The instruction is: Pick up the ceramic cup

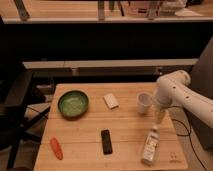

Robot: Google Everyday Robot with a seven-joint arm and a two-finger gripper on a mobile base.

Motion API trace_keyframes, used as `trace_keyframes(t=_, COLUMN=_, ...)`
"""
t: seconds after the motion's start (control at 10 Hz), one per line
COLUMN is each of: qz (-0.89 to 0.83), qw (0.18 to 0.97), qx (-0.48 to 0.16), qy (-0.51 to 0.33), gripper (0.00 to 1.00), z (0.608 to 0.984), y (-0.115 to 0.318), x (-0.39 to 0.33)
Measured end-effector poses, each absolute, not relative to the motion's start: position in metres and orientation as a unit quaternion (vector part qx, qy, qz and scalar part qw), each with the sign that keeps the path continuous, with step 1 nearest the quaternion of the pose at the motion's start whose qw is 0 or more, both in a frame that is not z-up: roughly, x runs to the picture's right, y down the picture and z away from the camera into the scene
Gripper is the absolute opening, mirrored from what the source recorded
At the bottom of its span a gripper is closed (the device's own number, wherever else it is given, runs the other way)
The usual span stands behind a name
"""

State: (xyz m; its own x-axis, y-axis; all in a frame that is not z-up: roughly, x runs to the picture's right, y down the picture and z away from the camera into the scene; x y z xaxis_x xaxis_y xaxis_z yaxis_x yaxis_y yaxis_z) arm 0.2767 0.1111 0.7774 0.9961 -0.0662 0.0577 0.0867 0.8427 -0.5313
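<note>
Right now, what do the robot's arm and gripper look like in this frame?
The arm is white: thick, rounded tube segments joined by a bulbous elbow. Small dark dots but no cables show on it. The gripper at its end is narrower and cream-toned, pointing down just right of the ceramic cup.

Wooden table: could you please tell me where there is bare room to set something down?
Bare wood lies between the black rectangular device and clear plastic bottle, and in front of the round green bowl. Crowded at right: the gripper hangs beside the small white ceramic cup.
</note>
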Motion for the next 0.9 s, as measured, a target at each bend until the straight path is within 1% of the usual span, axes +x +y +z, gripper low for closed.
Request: trace_keyframes(t=0.9, qz=-0.049, qw=0.959, qx=-0.277, qy=-0.023, gripper=0.8, z=0.795, y=0.121, x=0.279)
